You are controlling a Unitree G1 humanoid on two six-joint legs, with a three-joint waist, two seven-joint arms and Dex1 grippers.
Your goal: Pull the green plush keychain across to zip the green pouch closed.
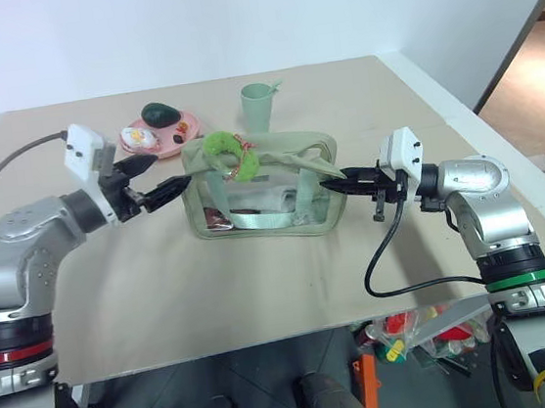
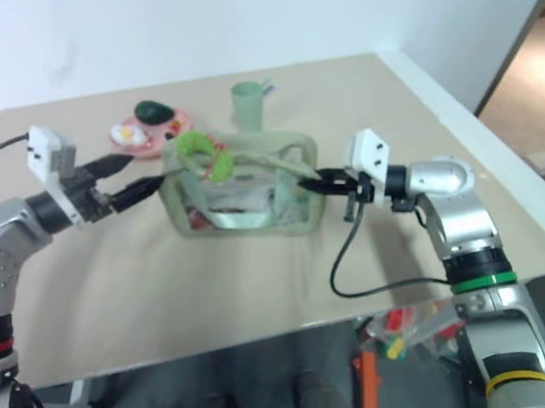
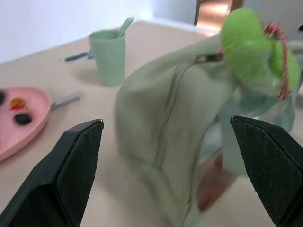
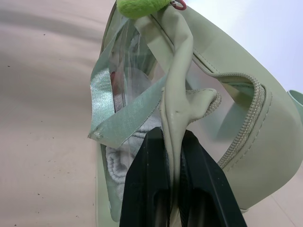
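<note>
The green pouch stands mid-table, its top zipper running along the fabric top. The green plush keychain sits on top of the pouch at its left end, fuzzy lime green with reddish bits. My left gripper is open, its fingers spread wide just left of the pouch's end, touching nothing. My right gripper is shut on a pale green strap at the pouch's right end, with both fingers pressed against it.
A pink plate with a dark green avocado toy lies behind the left gripper. A pale green cup stands behind the pouch. A black cable loops down from my right wrist. The table's front edge is close.
</note>
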